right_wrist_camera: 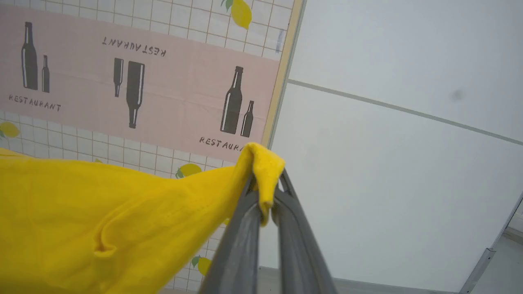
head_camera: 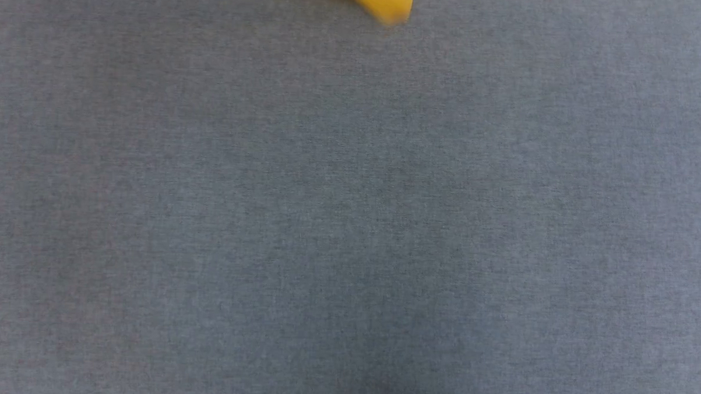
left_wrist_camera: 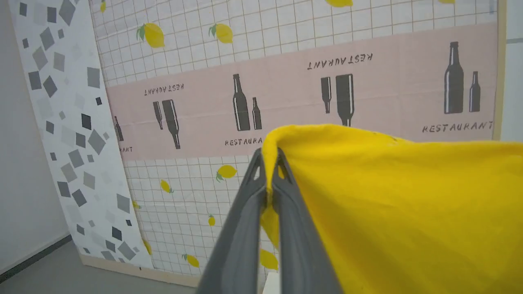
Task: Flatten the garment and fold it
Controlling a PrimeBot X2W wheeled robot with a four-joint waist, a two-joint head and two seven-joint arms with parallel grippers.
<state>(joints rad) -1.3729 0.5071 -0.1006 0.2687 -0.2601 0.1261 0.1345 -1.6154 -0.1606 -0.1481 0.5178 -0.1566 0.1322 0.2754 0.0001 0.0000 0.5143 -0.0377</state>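
Hanging stretched, the T-shirt point(left_wrist_camera: 392, 204) is clamped by the left gripper point(left_wrist_camera: 269, 165) and right gripper point(right_wrist_camera: 267, 181), its tip at twelve o'clock over the tabletop point(head_camera: 349, 220); flattening and folding are not yet done.

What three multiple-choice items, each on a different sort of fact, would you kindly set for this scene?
1. Where in the head view is the garment? A top edge; B centre; C lower left.
2. What colour is it? A red; B yellow; C blue.
3. The left hand is: A wide open; B shut on nothing; C shut on the garment.
Key: 1 A, a yellow tip shows at the top edge; 2 B, both wrist views show bright yellow cloth; 3 C, it pinches a fold of the cloth.
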